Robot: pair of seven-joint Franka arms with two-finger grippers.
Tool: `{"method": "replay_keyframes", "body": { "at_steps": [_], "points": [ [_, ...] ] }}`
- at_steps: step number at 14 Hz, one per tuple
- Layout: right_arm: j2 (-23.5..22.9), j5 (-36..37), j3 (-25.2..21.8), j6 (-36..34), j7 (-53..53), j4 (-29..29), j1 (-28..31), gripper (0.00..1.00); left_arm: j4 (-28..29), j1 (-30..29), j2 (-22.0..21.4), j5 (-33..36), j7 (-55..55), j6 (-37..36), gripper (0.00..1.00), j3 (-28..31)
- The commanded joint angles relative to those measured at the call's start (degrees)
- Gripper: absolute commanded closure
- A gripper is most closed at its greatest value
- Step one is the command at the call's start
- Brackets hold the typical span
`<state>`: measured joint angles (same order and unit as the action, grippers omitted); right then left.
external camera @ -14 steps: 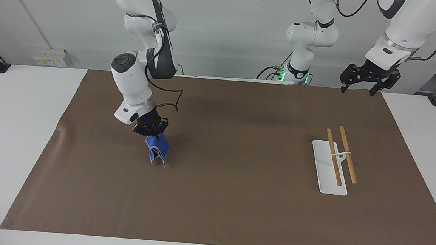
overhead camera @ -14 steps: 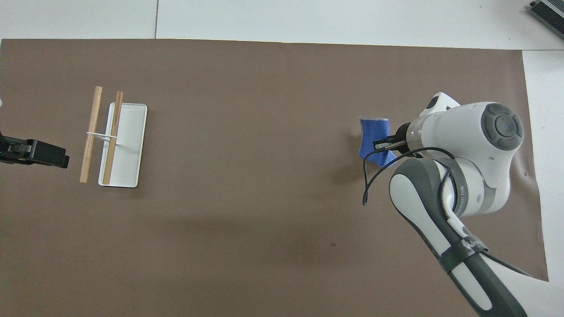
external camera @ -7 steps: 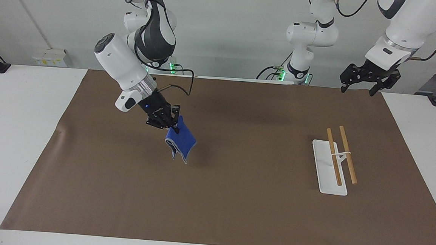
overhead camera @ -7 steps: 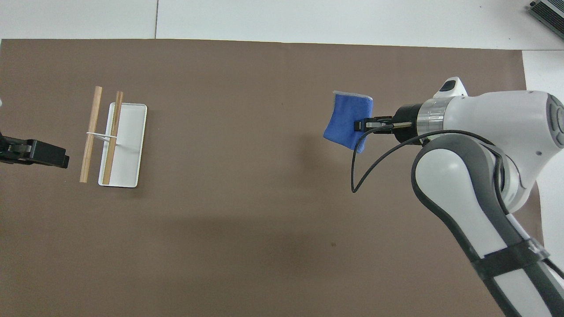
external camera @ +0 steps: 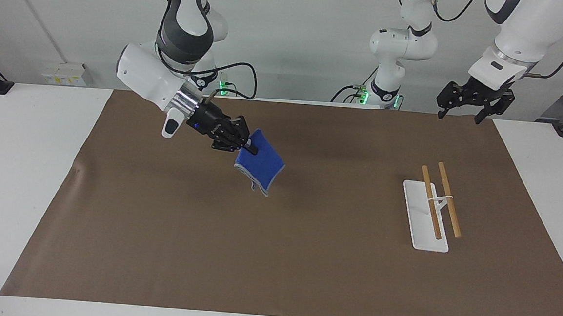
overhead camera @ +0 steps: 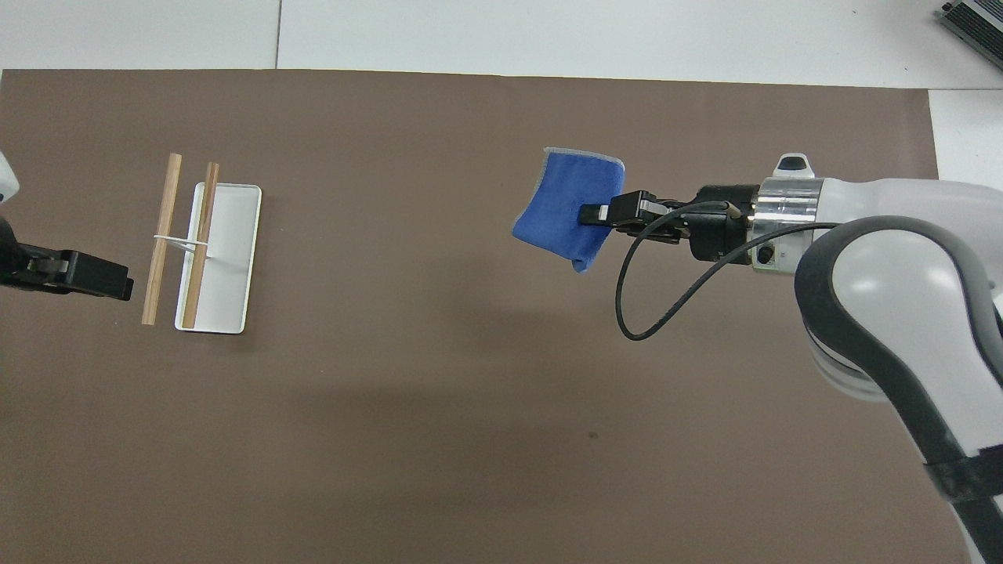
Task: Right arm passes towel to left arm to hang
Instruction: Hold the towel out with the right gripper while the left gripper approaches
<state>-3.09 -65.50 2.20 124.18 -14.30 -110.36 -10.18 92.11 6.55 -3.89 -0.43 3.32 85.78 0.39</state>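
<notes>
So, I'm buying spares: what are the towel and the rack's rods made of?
Towel: soft blue cloth, probably terry; it droops and folds from the right end effector, pale stitched edging. Rods: likely unfinished wood, tan and matte, on a smooth white rack, maybe plastic.

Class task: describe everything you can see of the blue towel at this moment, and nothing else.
The towel is a small bright blue cloth that looks like terry, with pale grey stitched edging. It hangs in the air, folded loosely, one corner lowest. The right gripper is shut on its upper edge and is the only thing touching it. It is clear of the brown mat, over the mat's middle part toward the right arm's end.
</notes>
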Motion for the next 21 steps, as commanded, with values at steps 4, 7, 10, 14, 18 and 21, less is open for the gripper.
{"method": "replay_keyframes", "body": {
  "at_steps": [4, 7, 10, 14, 18, 21],
  "points": [
    [3.27, -15.94, 0.26, 0.1, -1.43, -4.25, -3.7, 1.0, 3.32, 1.8, -1.29, -9.46, -12.76, 8.49, 0.0, -0.31],
    [3.79, -23.24, 0.26, 0.19, -3.27, -5.39, -4.32, 1.0, 8.07, 4.43, -2.87, -13.0, -25.87, 16.24, 0.0, -1.36],
    [4.23, -28.88, 0.35, 0.19, -3.63, -6.18, -5.63, 1.0, 9.84, 6.18, -2.97, -20.03, -39.39, 23.27, 0.0, -1.45],
    [4.94, -31.53, 0.35, 1.07, -4.42, -7.32, -7.22, 1.0, 12.73, 11.19, -3.84, -26.71, -54.7, 31.0, 0.0, -1.54],
    [4.94, -31.53, 0.35, 1.24, -4.42, -7.41, -7.22, 1.0, 15.9, 16.73, -4.46, -29.36, -71.03, 41.62, 0.0, -1.54],
    [5.03, -31.53, 0.35, 1.16, -4.42, -7.59, -7.22, 1.0, 20.11, 20.25, -6.21, -29.36, -77.22, 48.32, 0.0, -1.54]
  ]
}}
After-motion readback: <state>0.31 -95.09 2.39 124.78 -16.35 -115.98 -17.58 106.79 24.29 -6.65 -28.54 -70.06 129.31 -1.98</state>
